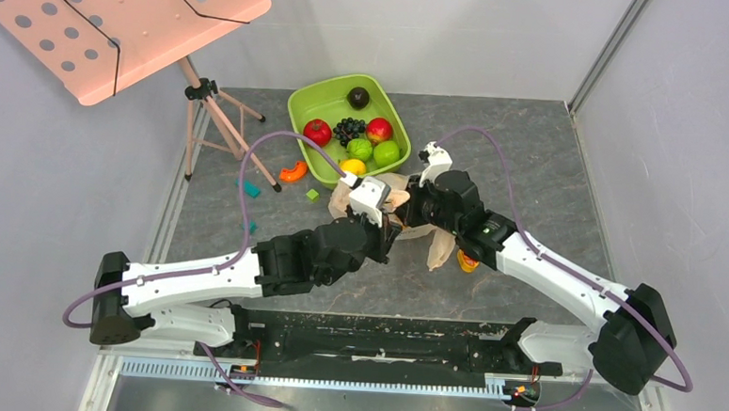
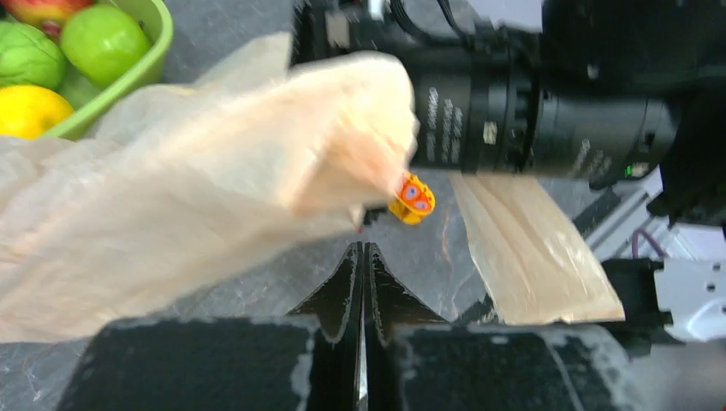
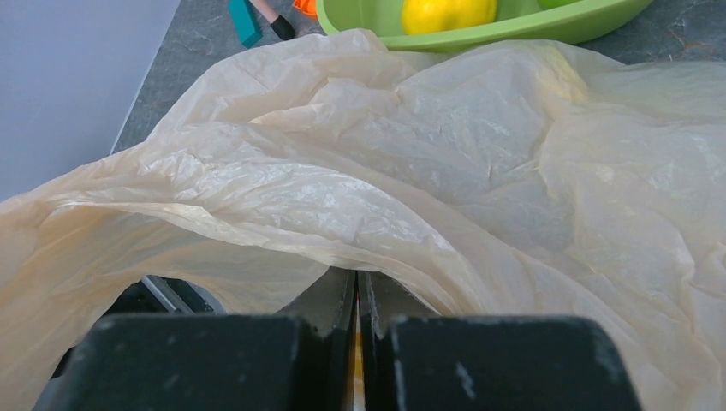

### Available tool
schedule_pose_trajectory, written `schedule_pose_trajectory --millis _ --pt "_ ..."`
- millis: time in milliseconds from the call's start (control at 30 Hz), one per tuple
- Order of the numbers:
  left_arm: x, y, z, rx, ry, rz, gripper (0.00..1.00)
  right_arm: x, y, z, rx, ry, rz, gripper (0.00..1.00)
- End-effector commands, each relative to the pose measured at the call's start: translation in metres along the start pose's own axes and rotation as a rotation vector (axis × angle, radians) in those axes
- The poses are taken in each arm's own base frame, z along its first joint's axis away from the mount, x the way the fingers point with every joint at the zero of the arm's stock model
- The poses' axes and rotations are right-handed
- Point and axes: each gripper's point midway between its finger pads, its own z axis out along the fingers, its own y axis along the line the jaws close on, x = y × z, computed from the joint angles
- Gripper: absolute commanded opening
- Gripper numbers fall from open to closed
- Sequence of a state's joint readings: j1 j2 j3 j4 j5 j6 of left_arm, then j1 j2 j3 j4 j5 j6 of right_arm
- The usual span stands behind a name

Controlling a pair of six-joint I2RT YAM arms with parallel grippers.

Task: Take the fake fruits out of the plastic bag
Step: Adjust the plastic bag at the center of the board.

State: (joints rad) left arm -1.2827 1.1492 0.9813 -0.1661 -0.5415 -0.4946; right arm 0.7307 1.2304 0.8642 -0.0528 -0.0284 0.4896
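Observation:
The peach-beige plastic bag point(image 1: 441, 251) lies crumpled in the middle of the table under both wrists. In the right wrist view the bag point(image 3: 479, 145) arches up from my right gripper point(image 3: 356, 276), which is shut on its edge. My left gripper point(image 2: 361, 250) is shut and empty, its tips just below the lifted bag point(image 2: 197, 180). In the top view both grippers, left point(image 1: 390, 229) and right point(image 1: 405, 213), meet over the bag. No banana or red-purple grape bunch shows. A round yellow fruit point(image 1: 351, 166) lies in the green tub.
The green tub point(image 1: 302, 99) at the back holds apples, limes and a blackish-blue grape bunch point(image 1: 349, 129). A small orange-yellow thing point(image 1: 468, 263) lies by the bag's near right side. Small coloured blocks point(image 1: 293, 172) and a music stand's tripod point(image 1: 216, 118) are to the left.

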Motion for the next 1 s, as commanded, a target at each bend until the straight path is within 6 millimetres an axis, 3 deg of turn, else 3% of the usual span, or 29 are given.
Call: schedule_pose_trajectory --millis 0,233,600,967 --pt "-0.052 0.009 0.005 -0.064 -0.17 -0.115 0.02 -0.012 0.003 -0.007 -0.01 -0.059 0.013 0.0" --pt "-0.05 0.023 0.023 -0.106 -0.159 -0.109 0.02 -0.011 0.002 -0.009 -0.011 -0.061 0.015 0.0" --pt "-0.033 0.029 0.056 -0.186 -0.115 -0.028 0.02 -0.015 -0.002 -0.011 0.015 -0.077 0.015 0.0" --pt "-0.018 0.076 0.084 -0.34 -0.079 -0.002 0.02 -0.009 -0.027 -0.008 0.142 -0.059 -0.016 0.0"
